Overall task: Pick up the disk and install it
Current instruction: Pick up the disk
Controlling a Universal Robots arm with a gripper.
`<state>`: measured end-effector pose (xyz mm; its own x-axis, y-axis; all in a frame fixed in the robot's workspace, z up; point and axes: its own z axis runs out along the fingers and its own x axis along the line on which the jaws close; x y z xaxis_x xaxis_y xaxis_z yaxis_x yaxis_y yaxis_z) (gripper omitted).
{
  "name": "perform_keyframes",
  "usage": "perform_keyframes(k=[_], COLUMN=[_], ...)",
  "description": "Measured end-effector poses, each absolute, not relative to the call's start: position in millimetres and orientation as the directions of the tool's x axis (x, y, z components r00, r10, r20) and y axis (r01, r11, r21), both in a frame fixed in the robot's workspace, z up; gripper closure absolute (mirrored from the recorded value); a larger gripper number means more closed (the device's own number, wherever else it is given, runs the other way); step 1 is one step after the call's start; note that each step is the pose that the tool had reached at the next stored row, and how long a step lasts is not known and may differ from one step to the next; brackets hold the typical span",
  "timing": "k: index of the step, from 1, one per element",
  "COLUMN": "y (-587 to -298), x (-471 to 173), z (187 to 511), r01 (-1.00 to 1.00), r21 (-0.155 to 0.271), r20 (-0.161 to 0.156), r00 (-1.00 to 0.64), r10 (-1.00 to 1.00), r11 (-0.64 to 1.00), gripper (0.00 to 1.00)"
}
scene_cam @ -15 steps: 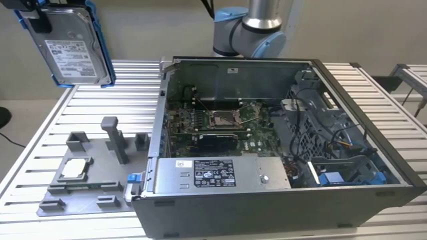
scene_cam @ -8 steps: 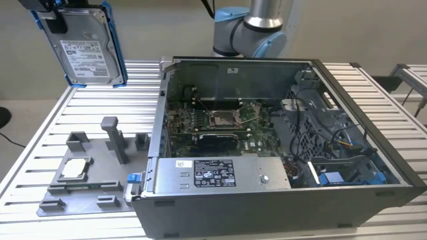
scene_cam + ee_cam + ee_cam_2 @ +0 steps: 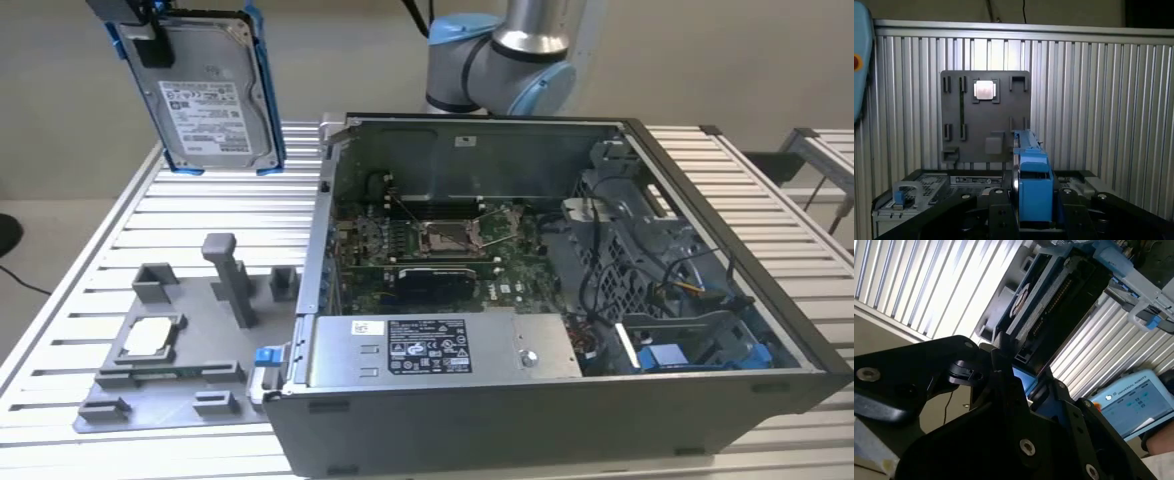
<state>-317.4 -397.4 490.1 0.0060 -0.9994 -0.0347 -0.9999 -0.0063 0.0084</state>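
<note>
The disk (image 3: 207, 100), a silver-grey drive with a white label in a blue frame, hangs upright high above the table at the exterior view's left, well clear of the open computer case (image 3: 534, 300). My gripper (image 3: 158, 35) is shut on its upper end. In the first wrist view the disk (image 3: 1032, 175) stands edge-on between the black fingers (image 3: 999, 212), its blue frame facing the camera. The second wrist view shows the disk (image 3: 1054, 300) reaching out from the gripper over the slatted table.
A grey fixture plate (image 3: 174, 350) with posts and a small square silver chip (image 3: 150, 335) lies left of the case. A large grey box with a label (image 3: 427, 345) sits in the case's front. The arm's base (image 3: 501, 60) stands behind. A screen device (image 3: 1134, 402) lies nearby.
</note>
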Motion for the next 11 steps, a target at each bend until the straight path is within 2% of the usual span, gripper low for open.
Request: perform_keyframes(k=[11], y=[-397.4], x=[-271.1], z=[490.1], r01=[-1.000], r21=[0.008], r20=[-0.035], r00=[0.006], r10=[-0.999], r11=[-0.006], gripper=[1.00])
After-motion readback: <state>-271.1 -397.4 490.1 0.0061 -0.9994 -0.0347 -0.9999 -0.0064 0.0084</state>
